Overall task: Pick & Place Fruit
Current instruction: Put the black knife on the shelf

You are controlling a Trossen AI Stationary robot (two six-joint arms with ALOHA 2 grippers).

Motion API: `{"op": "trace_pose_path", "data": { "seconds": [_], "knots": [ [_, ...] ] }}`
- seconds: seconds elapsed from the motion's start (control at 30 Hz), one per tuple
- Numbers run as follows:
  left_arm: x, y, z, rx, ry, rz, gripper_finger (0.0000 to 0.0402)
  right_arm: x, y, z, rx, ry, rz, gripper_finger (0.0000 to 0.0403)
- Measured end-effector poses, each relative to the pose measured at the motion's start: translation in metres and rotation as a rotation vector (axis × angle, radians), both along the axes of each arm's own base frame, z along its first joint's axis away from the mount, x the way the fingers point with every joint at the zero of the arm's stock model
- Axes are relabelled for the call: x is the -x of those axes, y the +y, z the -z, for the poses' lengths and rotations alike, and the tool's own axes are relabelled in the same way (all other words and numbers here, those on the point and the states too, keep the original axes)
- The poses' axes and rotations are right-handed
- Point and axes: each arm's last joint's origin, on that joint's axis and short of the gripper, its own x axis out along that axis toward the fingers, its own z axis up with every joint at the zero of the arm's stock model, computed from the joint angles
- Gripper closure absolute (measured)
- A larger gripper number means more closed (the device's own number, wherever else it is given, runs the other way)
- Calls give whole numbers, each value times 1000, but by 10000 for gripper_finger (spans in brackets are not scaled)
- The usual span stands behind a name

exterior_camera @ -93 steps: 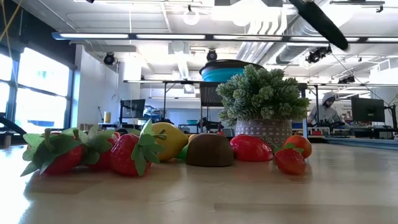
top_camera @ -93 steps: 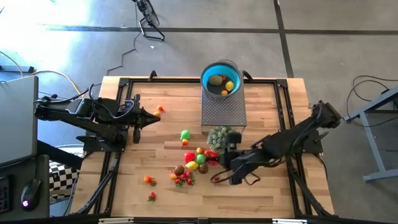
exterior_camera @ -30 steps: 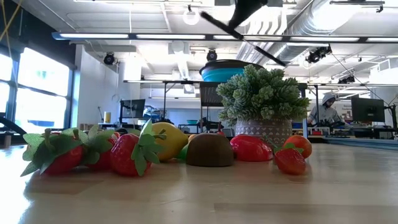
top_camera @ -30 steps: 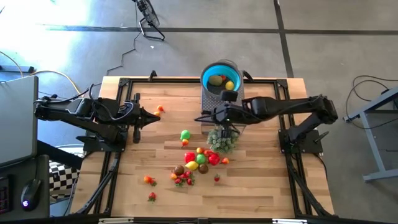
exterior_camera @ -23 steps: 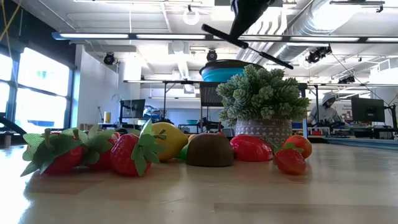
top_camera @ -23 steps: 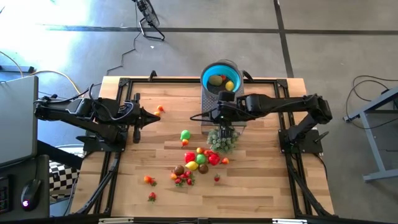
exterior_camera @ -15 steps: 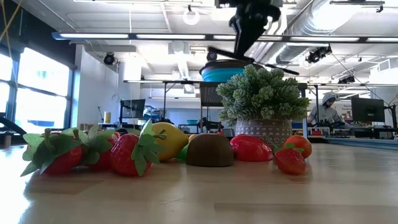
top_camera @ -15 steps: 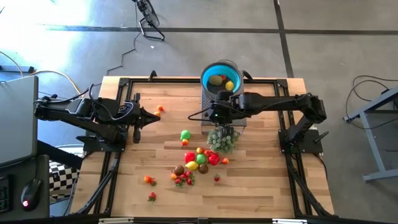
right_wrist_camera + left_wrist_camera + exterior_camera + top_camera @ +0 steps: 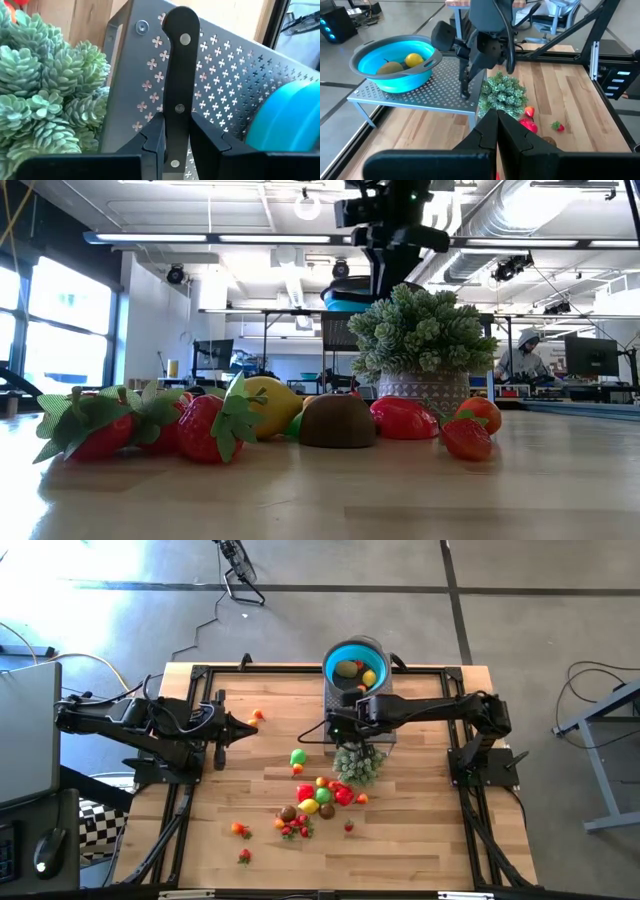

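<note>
Blue bowl [image 9: 355, 666] on perforated rack [image 9: 358, 718] holds several fruits; remaining fruit [image 9: 318, 794] is scattered near the rack. Black-handled knife [image 9: 177, 85], seen in right wrist view, is clamped by right gripper [image 9: 173, 136] jaws. Left gripper [image 9: 496, 131] jaws are clenched empty.

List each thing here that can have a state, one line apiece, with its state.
Right tool: shut on the knife, above the metal rack.
Left tool: shut, empty, waiting at the table's left.
Blue bowl: upright on the rack, holding a few fruits.
Green plant: upright beside the rack.
Loose fruit: scattered on the table, not in the bowl.
</note>
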Motion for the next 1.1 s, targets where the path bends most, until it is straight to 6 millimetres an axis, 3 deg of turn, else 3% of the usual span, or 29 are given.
{"op": "trace_pose_path", "data": {
  "seconds": [0.6,0.83,1.1],
  "knots": [
    [0,0,0,0,1,0,401,-2,-2,0,50,61,-199,341],
    [0,0,0,0,0,0,401,-2,-4,0,32,61,-201,340],
    [0,0,0,0,0,0,401,-1,-19,0,26,39,-135,340]
  ]
}}
